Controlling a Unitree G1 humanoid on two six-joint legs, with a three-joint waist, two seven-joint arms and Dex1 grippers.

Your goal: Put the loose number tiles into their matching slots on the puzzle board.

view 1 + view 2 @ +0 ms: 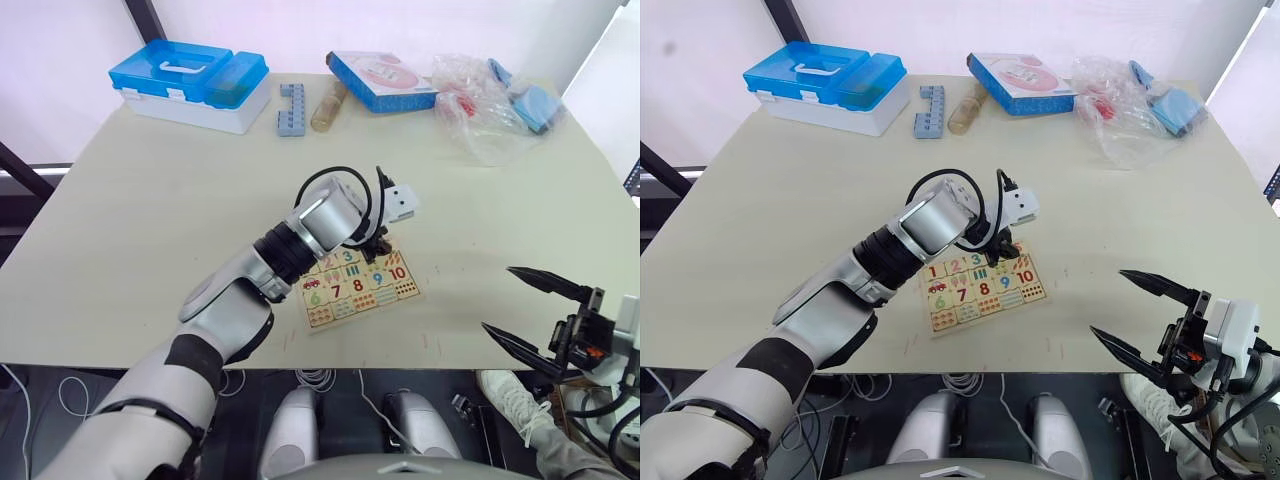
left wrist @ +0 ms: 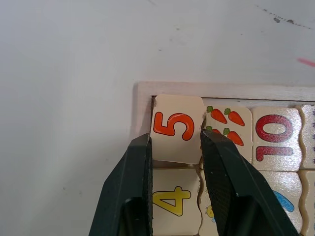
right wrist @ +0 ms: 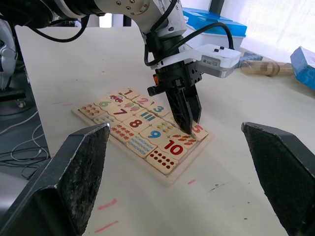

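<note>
The worktop (image 1: 150,230) is a pale beige surface with a few small red and dark marks, and bright pale walls stand behind it. At its far edge lie a blue and white case (image 1: 192,84), a blue block piece (image 1: 291,108), a wooden roller (image 1: 328,106), a blue-edged box (image 1: 380,80) and a clear plastic bag (image 1: 490,110).

The puzzle board (image 1: 985,290) lies near the front edge of the worktop. The left gripper (image 2: 174,147) stands over the corner of the board, beside the carrot tile. Its two fingers are closed narrowly on the tile with red 5 (image 2: 177,130), one on each side. This tile sits tilted at the corner slot, next to the yellow 4 tile (image 2: 172,199).

The right gripper (image 1: 1130,320) hangs above the right front part of the worktop, well apart from the board, with fingers spread wide and nothing between them.
</note>
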